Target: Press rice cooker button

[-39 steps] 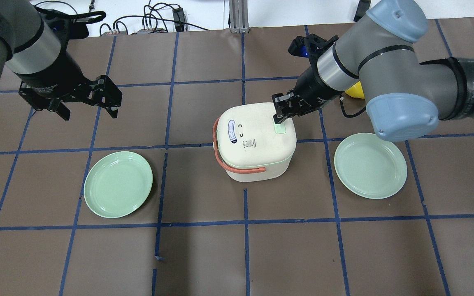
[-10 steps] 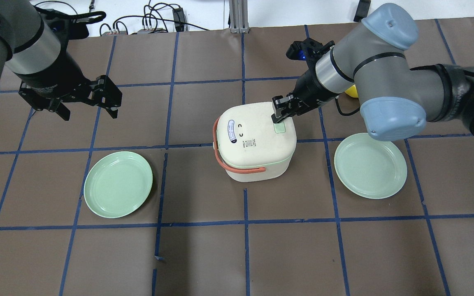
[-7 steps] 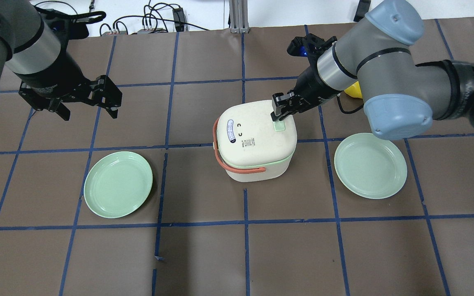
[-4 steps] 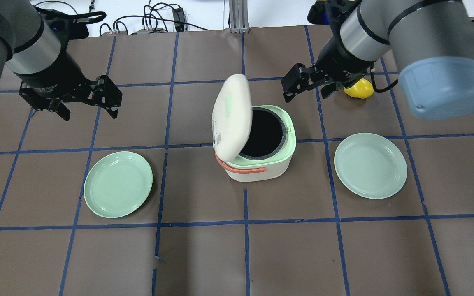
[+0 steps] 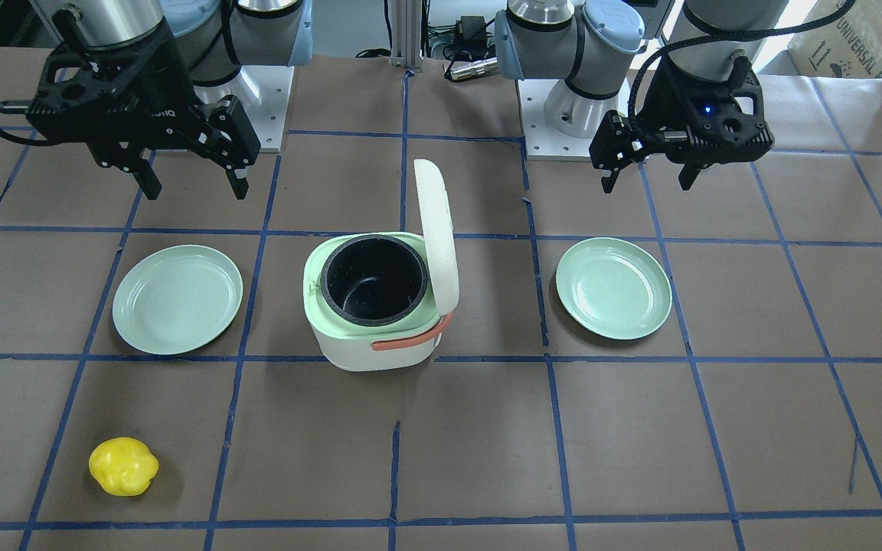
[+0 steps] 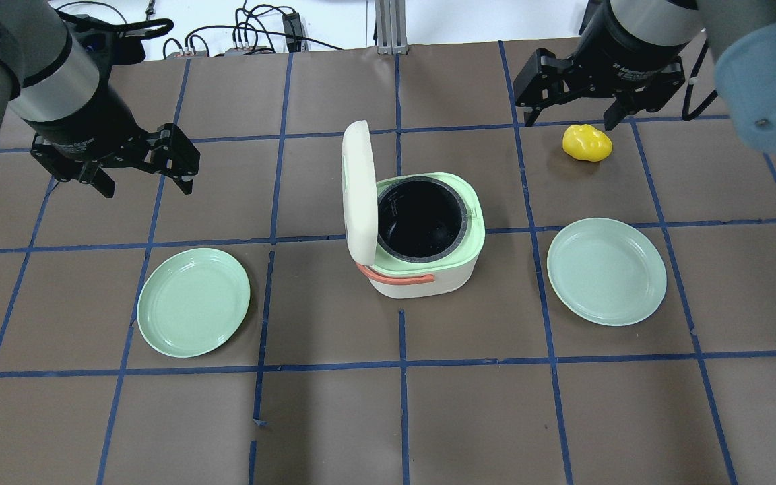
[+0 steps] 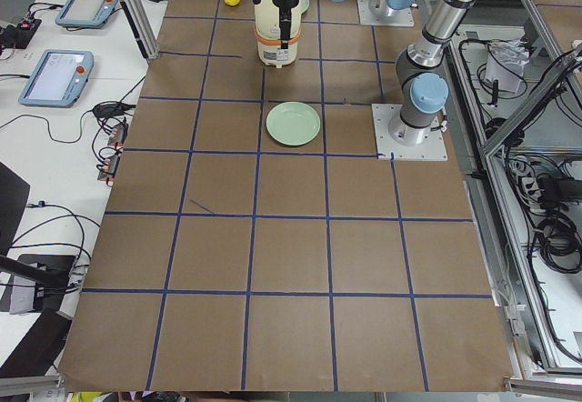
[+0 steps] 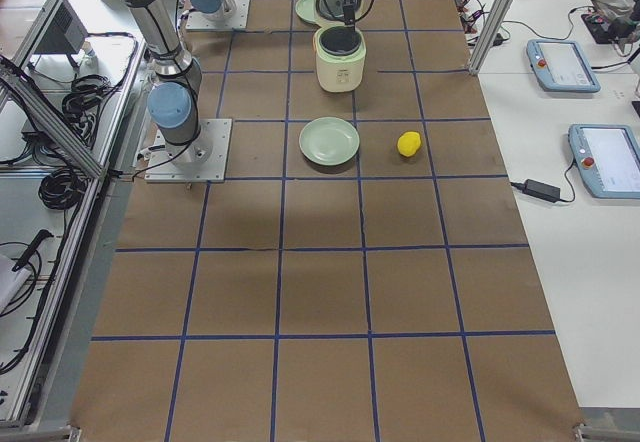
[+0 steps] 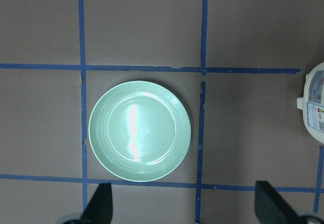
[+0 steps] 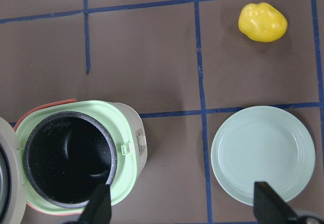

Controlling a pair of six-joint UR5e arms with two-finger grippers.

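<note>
The cream and light-green rice cooker (image 6: 422, 273) stands mid-table with its lid (image 6: 357, 192) swung up and upright on its hinge side. The dark inner pot (image 6: 420, 217) shows and looks empty. It shows the same in the front view (image 5: 370, 344) and the right wrist view (image 10: 71, 155). The lid's button is turned away and hidden. My right gripper (image 6: 568, 121) is open and empty, high above the gap between the cooker and the right plate. My left gripper (image 6: 145, 187) is open and empty, well left of the cooker.
A green plate (image 6: 193, 302) lies left of the cooker and another (image 6: 606, 271) lies right of it. A yellow toy fruit (image 6: 587, 143) lies at the back right. Cables lie beyond the table's far edge. Blue tape lines grid the brown table.
My right gripper was shut with its tips on the lid's button. The lid has sprung open, and the gripper has risen, drawn back to the right and opened. The left arm has not moved.
</note>
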